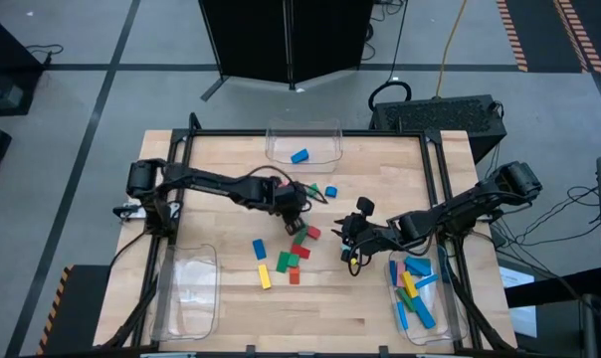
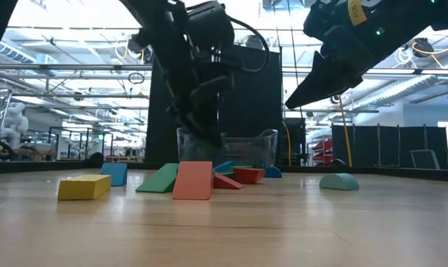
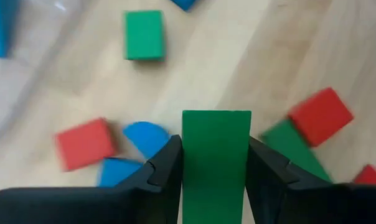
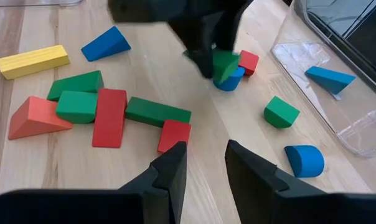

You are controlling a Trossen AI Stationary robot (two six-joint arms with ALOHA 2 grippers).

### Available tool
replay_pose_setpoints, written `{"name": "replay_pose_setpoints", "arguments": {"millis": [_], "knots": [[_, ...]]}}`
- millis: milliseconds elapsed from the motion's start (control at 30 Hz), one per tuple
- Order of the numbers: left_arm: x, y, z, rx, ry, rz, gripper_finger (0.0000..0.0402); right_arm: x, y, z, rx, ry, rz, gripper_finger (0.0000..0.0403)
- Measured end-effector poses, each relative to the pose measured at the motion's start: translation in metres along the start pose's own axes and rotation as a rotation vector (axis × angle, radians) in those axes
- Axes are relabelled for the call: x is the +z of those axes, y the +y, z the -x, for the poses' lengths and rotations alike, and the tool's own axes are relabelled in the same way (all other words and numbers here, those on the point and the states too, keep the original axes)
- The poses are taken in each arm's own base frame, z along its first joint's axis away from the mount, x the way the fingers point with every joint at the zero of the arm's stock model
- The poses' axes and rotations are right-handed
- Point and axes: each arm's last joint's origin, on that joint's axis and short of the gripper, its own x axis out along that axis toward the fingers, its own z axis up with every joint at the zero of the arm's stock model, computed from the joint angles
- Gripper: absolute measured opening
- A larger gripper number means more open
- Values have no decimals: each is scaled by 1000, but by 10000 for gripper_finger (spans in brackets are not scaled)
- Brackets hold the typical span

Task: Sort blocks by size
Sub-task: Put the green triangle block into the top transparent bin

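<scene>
The left pincer (image 3: 214,165) pinches a green block (image 3: 215,155) between its two fingers, above a loose cluster of red, blue and green blocks (image 1: 293,254) near the middle of the worktop (image 1: 231,179). The right pincer (image 4: 205,163) hangs just right of that cluster, fingers slightly apart and holding nothing. Long blocks lie in the bin (image 1: 458,318) at the right.
</scene>
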Motion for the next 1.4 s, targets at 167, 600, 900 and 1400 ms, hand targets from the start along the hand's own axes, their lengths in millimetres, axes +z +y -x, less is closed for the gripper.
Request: {"name": "replay_pose_setpoints", "arguments": {"millis": [167, 600, 900, 1400], "knots": [[19, 23, 11, 28, -8, -18, 129, 0, 0, 0, -1, 2, 1, 105], [66, 78, 35, -6, -104, -47, 130, 0, 0, 0, -1, 3, 2, 105], [83, 116, 46, 54, -155, -100, 130, 0, 0, 0, -2, 3, 3, 105], [88, 178, 9, 62, -185, -15, 130, 0, 0, 0, -3, 3, 3, 105]]}}
